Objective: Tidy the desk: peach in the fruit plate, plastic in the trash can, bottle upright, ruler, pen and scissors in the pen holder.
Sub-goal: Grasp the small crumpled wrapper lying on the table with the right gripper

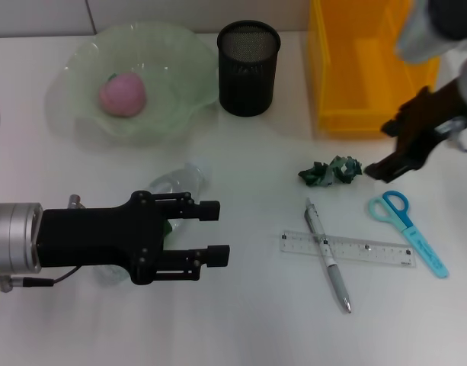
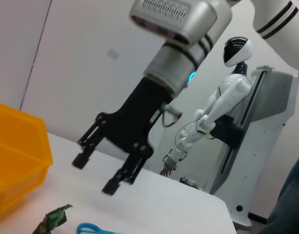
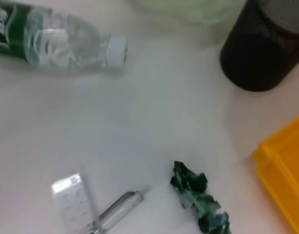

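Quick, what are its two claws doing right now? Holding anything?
Left gripper: open, empty, above the lying bottle.
Right gripper: open, empty, beside the crumpled green plastic.

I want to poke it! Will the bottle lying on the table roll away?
Probably. The bottle lies on its round side on the smooth table, so a nudge could roll it. It looks clear and mostly empty, so likely light and a bit squashy.
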Tool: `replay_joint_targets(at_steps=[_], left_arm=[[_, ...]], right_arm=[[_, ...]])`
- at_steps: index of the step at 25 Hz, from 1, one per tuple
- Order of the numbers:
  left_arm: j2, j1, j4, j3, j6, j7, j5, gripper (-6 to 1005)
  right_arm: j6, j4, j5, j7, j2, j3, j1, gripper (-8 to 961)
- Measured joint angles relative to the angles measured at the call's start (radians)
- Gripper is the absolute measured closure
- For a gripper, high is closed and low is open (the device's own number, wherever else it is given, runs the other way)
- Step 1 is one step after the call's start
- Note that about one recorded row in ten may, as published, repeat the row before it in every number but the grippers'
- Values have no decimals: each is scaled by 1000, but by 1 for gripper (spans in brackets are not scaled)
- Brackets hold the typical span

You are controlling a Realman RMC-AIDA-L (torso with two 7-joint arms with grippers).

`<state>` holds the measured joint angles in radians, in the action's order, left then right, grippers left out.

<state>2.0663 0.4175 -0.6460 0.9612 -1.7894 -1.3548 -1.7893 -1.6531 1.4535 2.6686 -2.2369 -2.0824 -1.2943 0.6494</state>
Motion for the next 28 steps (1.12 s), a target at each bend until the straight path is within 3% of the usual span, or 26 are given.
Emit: replay_joint_targets(at_steps=[11,18,25,28], left_arm=[[3,13,26,1,5,5,0,305],[3,15,36,1,6,0,4,306],[3,14,36,1,6,-1,5,306],[3,16,47,1,8,2,4,306]], right_arm=[[273,-177,-1,16,0,-206,20,213],[356,-353,-3,22,-2,-221,84,254],[385,-379,-13,22,-5,-223,90,302],[380,-382,-16,22,-5,-224,89,447]])
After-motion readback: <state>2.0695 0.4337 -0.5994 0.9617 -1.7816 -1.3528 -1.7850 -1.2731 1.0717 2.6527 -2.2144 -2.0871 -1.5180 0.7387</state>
